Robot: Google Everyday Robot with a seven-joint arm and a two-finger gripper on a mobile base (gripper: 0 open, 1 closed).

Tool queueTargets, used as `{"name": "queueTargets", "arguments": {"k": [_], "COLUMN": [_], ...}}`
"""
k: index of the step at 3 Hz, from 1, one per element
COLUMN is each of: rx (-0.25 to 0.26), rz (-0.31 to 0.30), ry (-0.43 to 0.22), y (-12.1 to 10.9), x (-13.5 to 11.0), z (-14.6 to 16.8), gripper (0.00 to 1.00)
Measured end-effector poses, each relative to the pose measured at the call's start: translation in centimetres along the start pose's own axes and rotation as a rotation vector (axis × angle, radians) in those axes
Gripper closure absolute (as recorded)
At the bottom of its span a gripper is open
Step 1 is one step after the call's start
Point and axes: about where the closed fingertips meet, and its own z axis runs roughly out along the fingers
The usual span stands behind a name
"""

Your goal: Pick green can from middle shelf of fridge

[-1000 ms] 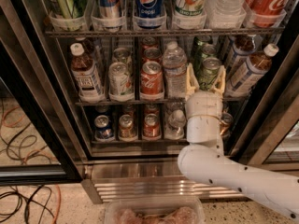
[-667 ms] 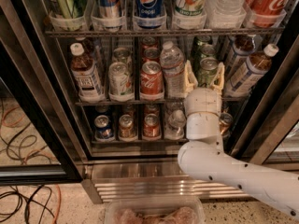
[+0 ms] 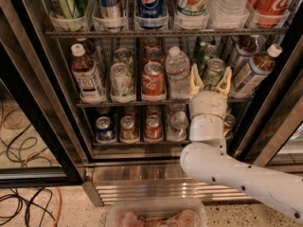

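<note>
The fridge (image 3: 45, 103) stands open in front of me. The green can (image 3: 214, 68) stands at the front of a lane on the right part of the middle shelf (image 3: 123, 103), with more green cans behind it. My gripper (image 3: 210, 81) is at that shelf, open, with one tan finger (image 3: 193, 79) left of the can and the other to its right. I cannot tell whether the fingers touch the can. The white wrist hides the can's lower part.
On the same shelf stand a water bottle (image 3: 177, 72), a red Coca-Cola can (image 3: 153, 82), a pale can (image 3: 121, 79) and brown bottles at the left (image 3: 86, 74) and right (image 3: 253, 72). Cables (image 3: 28, 202) lie on the floor at left. A plastic tub (image 3: 156, 214) sits below.
The gripper has moved slightly further in around the green can. The fingers' spacing looks the same.
</note>
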Motion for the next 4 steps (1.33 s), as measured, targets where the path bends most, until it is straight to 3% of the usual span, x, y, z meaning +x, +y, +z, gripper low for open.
{"name": "queueTargets", "arguments": {"k": [2,4], "rx": [0.051,-0.005], "rz": [-0.038,-0.028], "ry": [0.04,0.068], "y": [-3.5,-2.4], "x": [0.7,1.7], "z": [-1.5,-2.6], "gripper": [0.33,0.32]}}
